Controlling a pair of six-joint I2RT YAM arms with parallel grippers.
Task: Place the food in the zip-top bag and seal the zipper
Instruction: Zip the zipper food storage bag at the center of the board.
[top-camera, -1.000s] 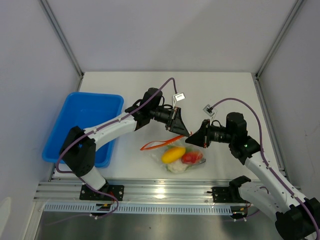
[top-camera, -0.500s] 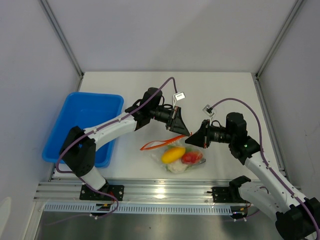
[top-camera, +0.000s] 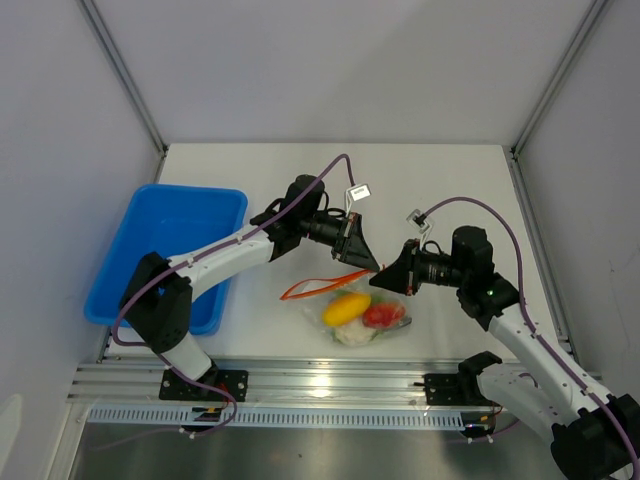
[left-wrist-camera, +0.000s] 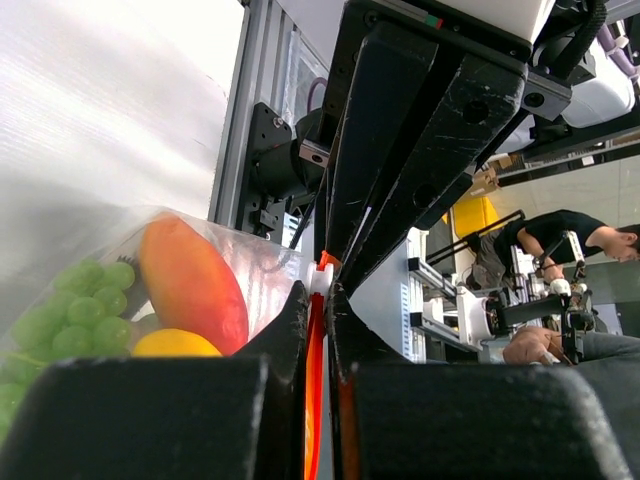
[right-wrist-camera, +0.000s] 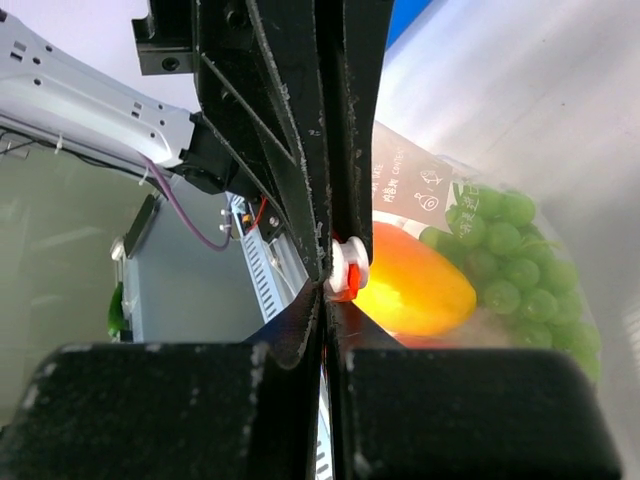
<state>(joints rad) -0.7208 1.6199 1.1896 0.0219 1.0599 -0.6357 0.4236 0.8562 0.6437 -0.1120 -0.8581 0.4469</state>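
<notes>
Barely anything moved in the last second. The left gripper and right gripper stayed tip to tip, both sets of jaws pinched on the zipper, so sealing looked paused. The food lay inside the zip-top bag on the bench. The arms hid how far the seal ran, probably only part.

A dark label on the zip-top bag carries small white print, unreadable here.
</notes>
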